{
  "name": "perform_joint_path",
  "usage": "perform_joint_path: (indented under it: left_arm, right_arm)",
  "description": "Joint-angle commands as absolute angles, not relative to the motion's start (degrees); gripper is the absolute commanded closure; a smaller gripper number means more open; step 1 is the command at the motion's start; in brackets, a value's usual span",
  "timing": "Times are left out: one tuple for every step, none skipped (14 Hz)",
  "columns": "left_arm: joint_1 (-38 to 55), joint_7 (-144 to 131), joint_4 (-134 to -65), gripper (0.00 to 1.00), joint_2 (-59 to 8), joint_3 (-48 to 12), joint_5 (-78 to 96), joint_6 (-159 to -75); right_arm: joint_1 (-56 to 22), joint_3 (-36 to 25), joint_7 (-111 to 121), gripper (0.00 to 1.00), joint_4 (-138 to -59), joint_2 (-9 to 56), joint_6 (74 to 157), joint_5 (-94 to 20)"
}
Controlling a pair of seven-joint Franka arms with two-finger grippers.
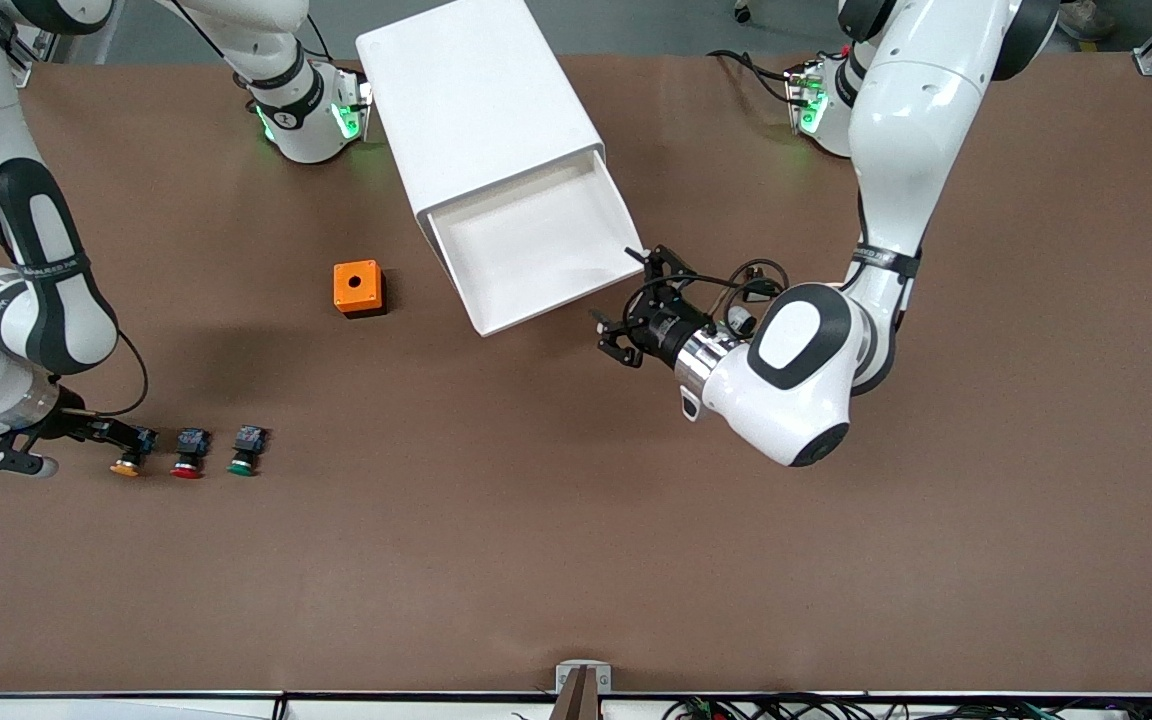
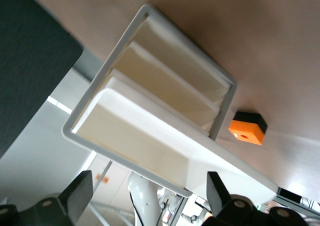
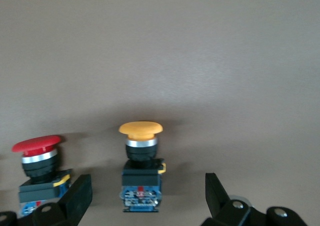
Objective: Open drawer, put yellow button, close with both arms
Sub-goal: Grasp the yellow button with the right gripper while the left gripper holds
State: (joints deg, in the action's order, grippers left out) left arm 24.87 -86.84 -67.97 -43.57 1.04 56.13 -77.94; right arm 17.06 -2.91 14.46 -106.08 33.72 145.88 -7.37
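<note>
The drawer [image 1: 536, 243] is pulled out of the white cabinet [image 1: 476, 100] and holds nothing. In the left wrist view the open drawer [image 2: 135, 136] shows above three shut ones. My left gripper [image 1: 634, 302] is open and empty, just in front of the drawer's front at the corner toward the left arm's end; its own view shows it [image 2: 150, 198] with the jaws wide apart. The yellow button [image 1: 128, 463] lies on the table at the right arm's end. My right gripper [image 1: 132, 438] is open above its blue-black body [image 3: 142, 186], with a gap on each side [image 3: 148, 198].
A red-capped button [image 1: 187, 467] [image 3: 39, 166] and a green-capped one [image 1: 244, 463] lie in a row beside the yellow one. An orange box [image 1: 358, 288] [image 2: 246, 131] with a hole stands beside the cabinet, toward the right arm's end.
</note>
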Motion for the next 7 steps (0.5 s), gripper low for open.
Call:
perform_joint_path:
  left_arm:
    - [25.0, -78.5, -68.8, 0.0, -39.3, 1.8, 49.9, -82.3]
    - [25.3, -75.4, -68.9, 0.0, -37.9, 1.8, 46.8, -84.5]
    - [25.5, -73.1, -68.9, 0.0, -36.7, 1.5, 44.0, -86.1]
    - [25.5, -71.8, -69.0, 0.0, -36.0, 1.2, 41.9, -88.0]
    - [25.5, -70.7, -69.0, 0.0, -35.7, 1.1, 40.3, -89.3]
    - [25.5, -68.9, -69.0, 0.0, -35.1, 1.1, 38.6, -90.6]
    - [25.5, -67.6, -69.0, 0.0, -35.1, 1.1, 37.4, -91.5]
  right_arm:
    - [17.5, -2.2, 17.6, 0.0, -105.0, 34.6, 145.7, -10.5]
    - [17.3, -2.2, 17.5, 0.0, -105.0, 35.0, 145.8, -10.5]
    - [17.1, -2.2, 17.7, 0.0, -104.9, 35.2, 145.8, -10.4]
    - [17.0, -2.3, 17.7, 0.0, -104.9, 35.6, 145.8, -10.2]
    - [16.9, -2.3, 17.5, 0.0, -104.9, 35.9, 145.8, -9.9]
    - [16.9, -2.4, 17.4, 0.0, -104.9, 36.6, 145.9, -9.8]
    - [17.0, -2.4, 17.2, 0.0, -104.9, 36.7, 146.2, -9.8]
